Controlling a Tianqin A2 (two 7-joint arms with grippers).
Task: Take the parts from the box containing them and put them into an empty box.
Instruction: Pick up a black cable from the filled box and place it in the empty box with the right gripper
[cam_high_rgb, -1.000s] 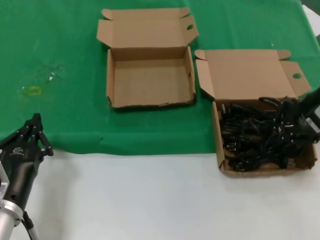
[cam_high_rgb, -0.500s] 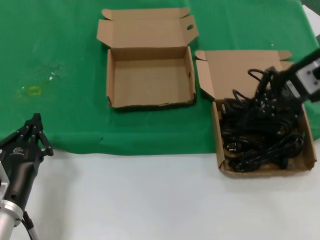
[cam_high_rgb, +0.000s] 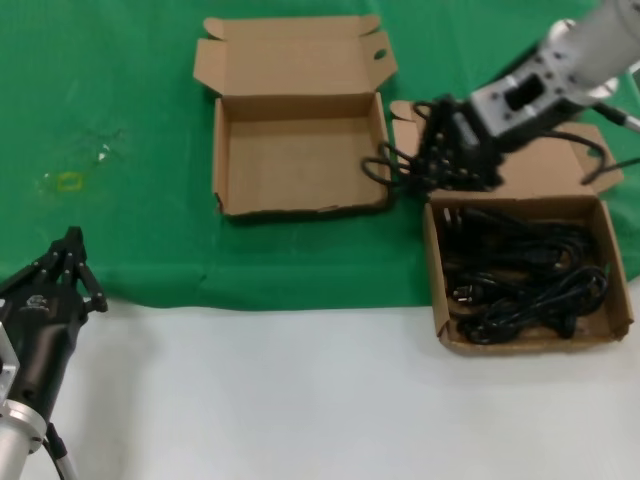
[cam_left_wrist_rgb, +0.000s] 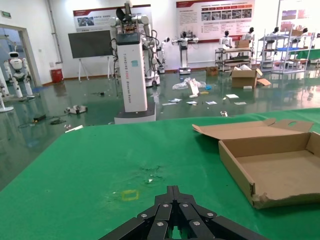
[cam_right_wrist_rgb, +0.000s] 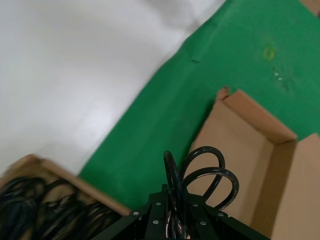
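Aloft, right gripper (cam_high_rgb: 425, 160) fingers (cam_right_wrist_rgb: 165, 220) clamped on cord bundle (cam_high_rgb: 392, 165)

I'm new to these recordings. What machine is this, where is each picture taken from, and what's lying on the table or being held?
This is a two-armed robot with a clamp-like gripper on each arm. The head view looks down from its head; the other two views come from cameras on its wrists. On the green cloth sit two open cardboard boxes. The empty box lies in the middle; the box containing them holds a tangle of black power cords. The right gripper is shut on one cord bundle, carried in the air between the boxes. The left gripper is shut and idle near the cloth's edge.
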